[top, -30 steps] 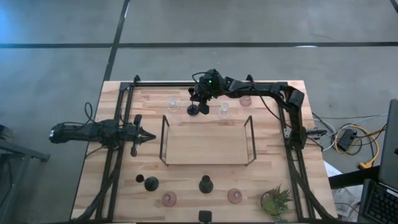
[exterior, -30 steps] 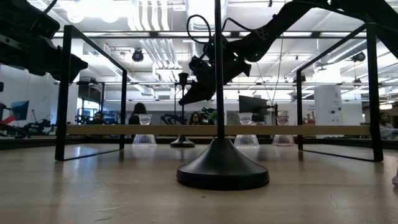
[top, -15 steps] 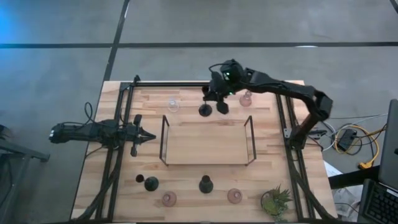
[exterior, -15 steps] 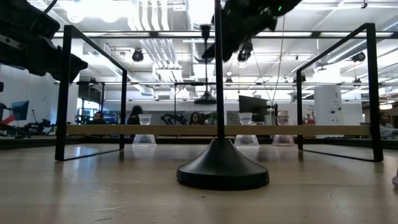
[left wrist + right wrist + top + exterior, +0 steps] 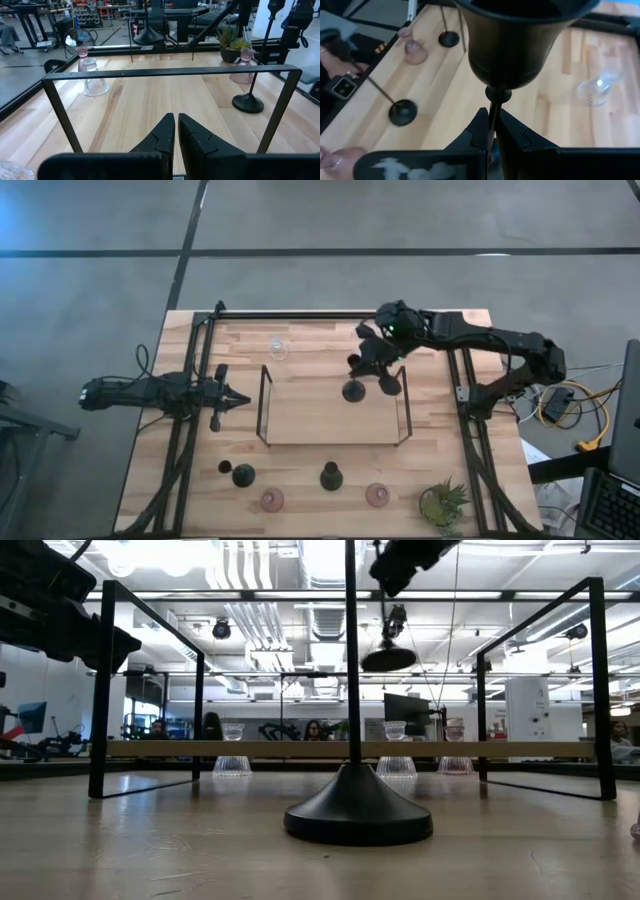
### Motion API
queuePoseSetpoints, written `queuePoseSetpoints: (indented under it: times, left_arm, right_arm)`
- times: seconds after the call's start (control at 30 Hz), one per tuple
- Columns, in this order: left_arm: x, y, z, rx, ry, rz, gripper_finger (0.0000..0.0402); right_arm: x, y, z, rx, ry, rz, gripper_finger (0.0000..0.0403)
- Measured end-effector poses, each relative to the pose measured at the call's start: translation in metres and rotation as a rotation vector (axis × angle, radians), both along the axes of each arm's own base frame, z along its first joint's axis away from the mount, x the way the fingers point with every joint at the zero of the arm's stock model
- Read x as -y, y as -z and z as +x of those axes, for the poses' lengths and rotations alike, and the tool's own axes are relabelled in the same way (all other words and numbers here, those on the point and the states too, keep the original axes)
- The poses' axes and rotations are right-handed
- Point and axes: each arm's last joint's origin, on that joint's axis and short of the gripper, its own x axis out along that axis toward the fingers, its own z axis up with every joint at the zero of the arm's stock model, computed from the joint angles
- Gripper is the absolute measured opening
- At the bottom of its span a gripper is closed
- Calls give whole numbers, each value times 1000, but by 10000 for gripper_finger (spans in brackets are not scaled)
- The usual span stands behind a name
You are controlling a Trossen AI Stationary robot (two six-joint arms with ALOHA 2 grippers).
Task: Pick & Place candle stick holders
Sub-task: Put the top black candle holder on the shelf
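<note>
Right tool (image 5: pixel 372 358), clamped on a black candle stick holder (image 5: pixel 353 391), has carried it from the bench's (image 5: pixel 300 340) far edge over the rack (image 5: pixel 264 402); placement looks next.

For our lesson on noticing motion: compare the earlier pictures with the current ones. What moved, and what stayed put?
The right hand, shut on a black candle holder, lifted it off the table's far edge and carried it over the wire rack. The left hand stayed shut and parked; the other holders and the plant did not move.
</note>
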Motion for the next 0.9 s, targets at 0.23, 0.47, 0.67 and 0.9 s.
queuePoseSetpoints:
  times: [0.23,0.47,0.67,0.9]
  left_arm:
    - [0,0,0,0,0,0,28]
    - [0,0,0,0,0,0,28]
    - [0,0,0,0,0,0,28]
    - [0,0,0,0,0,0,28]
  right_arm:
    - [-5,36,-17,-54,28,45,12]
    - [-6,64,-41,42,78,49,11]
    - [3,74,-61,86,261,48,11]
    - [4,75,-74,108,385,30,11]
